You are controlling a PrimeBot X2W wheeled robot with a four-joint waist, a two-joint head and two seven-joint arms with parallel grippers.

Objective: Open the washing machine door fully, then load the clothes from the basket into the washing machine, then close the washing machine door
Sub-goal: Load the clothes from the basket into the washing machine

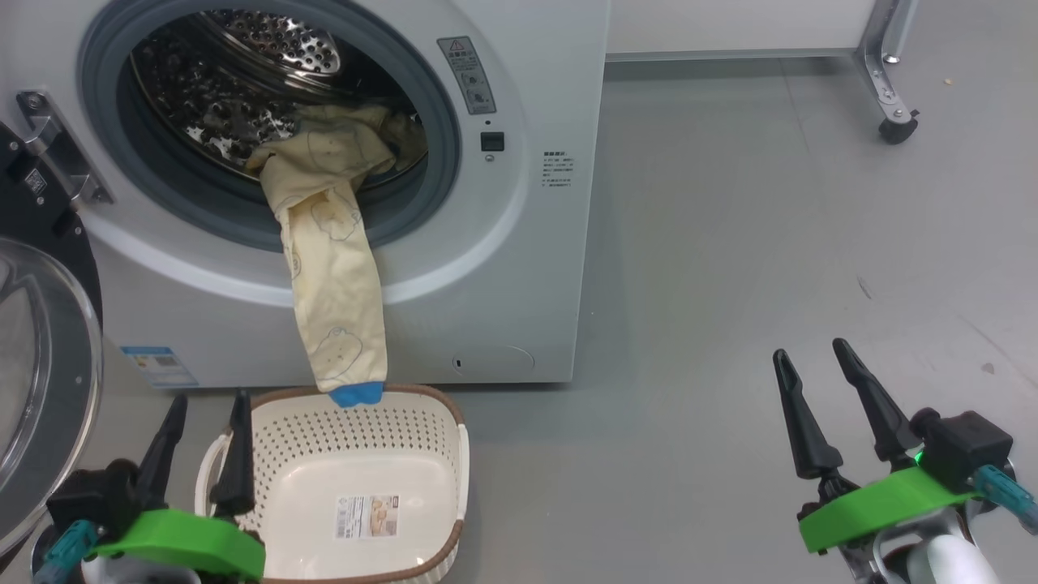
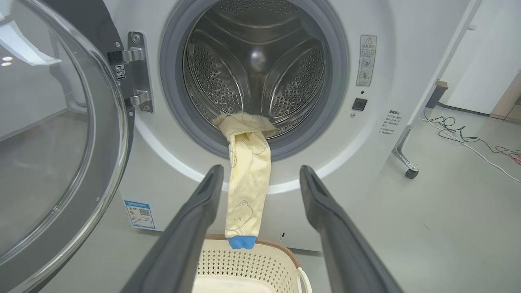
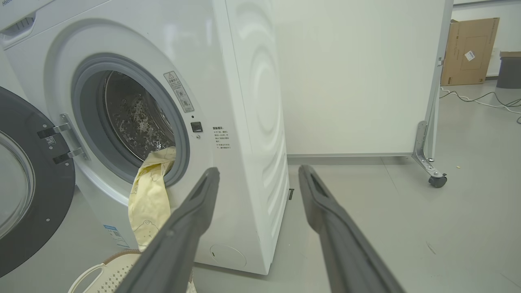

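- Your left gripper [image 1: 209, 399] and right gripper [image 1: 809, 350] sit low with fingers spread, holding nothing.
- The clothes [image 1: 332, 268] lie bunched on the washing machine [image 1: 527, 268] lip. One leg dangles, its cuff over the basket [image 1: 365, 426] rim. Probably needs pushing in.
- The washing machine door [image 1: 40, 365] is swung wide on the left.
- Smooth grey floor [image 1: 730, 243]; a castered panel [image 3: 358, 81] on the right.

Bright, even light. Lamp reflections glare on the washing machine door [image 2: 53, 154]; a soft shadow lies on the floor [image 1: 730, 243] right of the washing machine [image 1: 519, 268]. Wrist views bow at edges.
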